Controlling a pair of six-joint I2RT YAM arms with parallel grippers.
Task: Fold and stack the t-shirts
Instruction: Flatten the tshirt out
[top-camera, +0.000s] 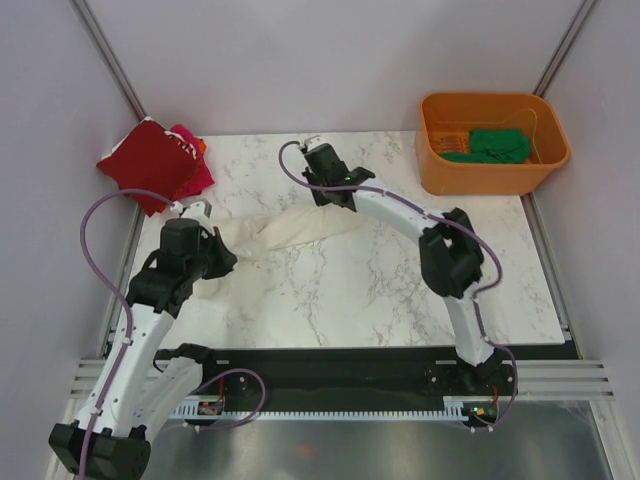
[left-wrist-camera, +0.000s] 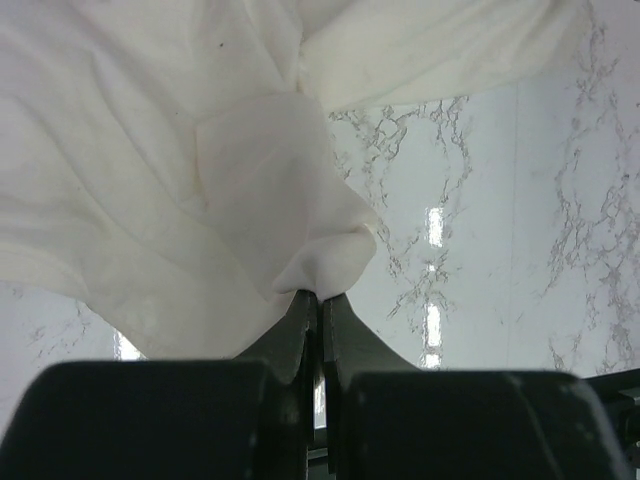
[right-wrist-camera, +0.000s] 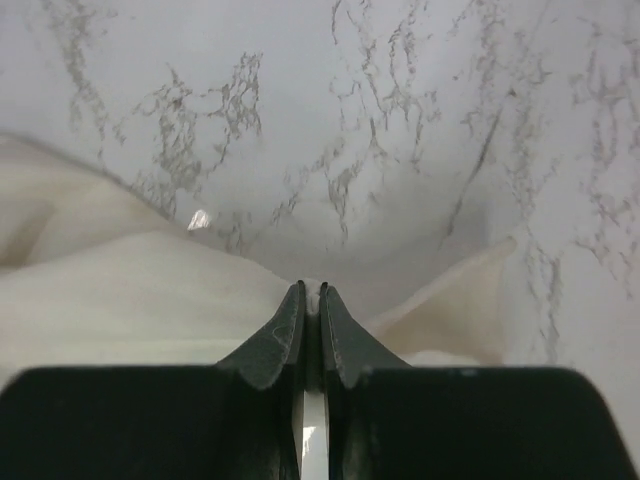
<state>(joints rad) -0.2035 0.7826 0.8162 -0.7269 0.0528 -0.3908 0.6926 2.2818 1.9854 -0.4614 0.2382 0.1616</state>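
While low over the table (top-camera: 400, 290), left fingers (left-wrist-camera: 293, 335) and right fingers (right-wrist-camera: 283, 338) each tight on the cream-white t-shirt (top-camera: 300, 231).

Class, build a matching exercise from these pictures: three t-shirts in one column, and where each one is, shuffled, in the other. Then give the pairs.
1. cream t-shirt
2. dark red t-shirt
3. green t-shirt

A. inside the orange tub
B. at the table's far left corner
C. pinched by left gripper and right gripper

Pairs: 1-C, 2-B, 3-A
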